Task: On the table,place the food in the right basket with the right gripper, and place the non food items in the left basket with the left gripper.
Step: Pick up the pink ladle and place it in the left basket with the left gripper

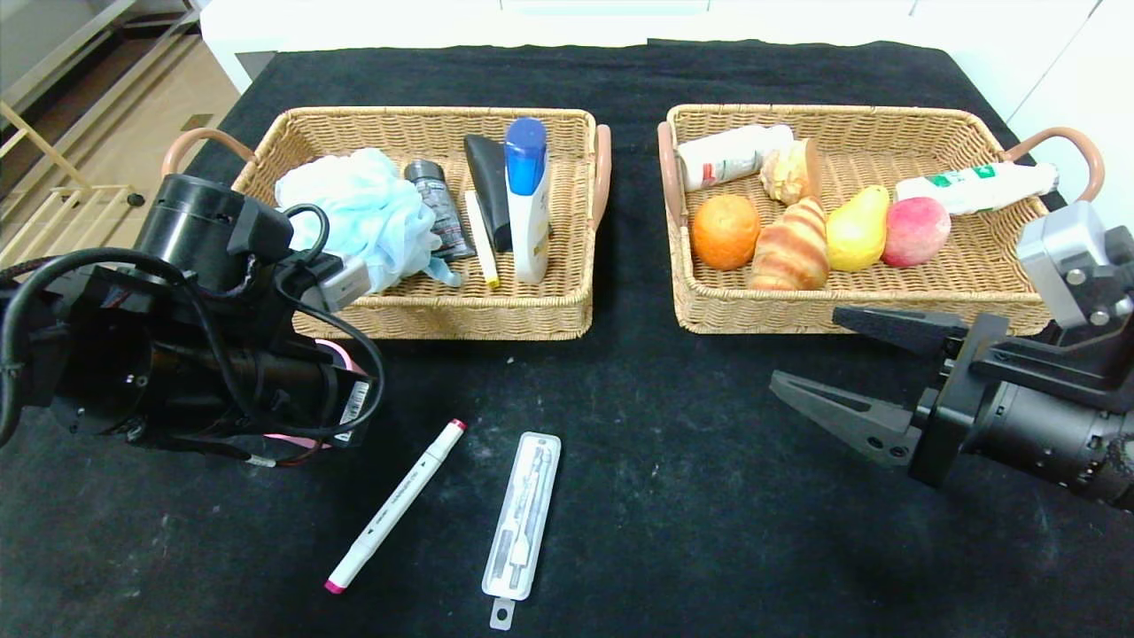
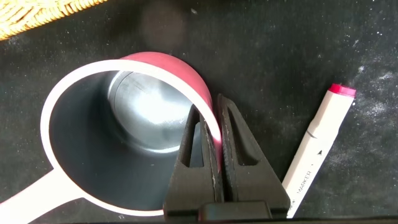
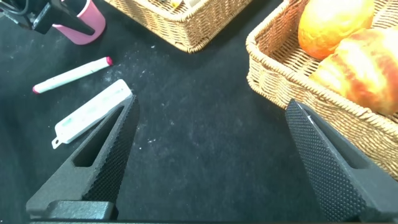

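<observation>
My left gripper [image 2: 214, 102] is shut on the rim of a pink cup [image 2: 124, 143], one finger inside and one outside the wall. In the head view the arm hides most of the cup [image 1: 335, 356], which sits just in front of the left basket [image 1: 443, 312]. A white marker with pink caps [image 1: 396, 505] and a clear plastic case [image 1: 523, 514] lie on the black cloth beside it. My right gripper [image 1: 804, 346] is open and empty, low over the cloth in front of the right basket [image 1: 886, 306].
The left basket holds a blue loofah [image 1: 354, 213], tubes and a white bottle with a blue cap [image 1: 527, 199]. The right basket holds an orange [image 1: 725, 230], a croissant [image 1: 791, 248], a pear [image 1: 856, 232], a peach [image 1: 917, 230] and white bottles.
</observation>
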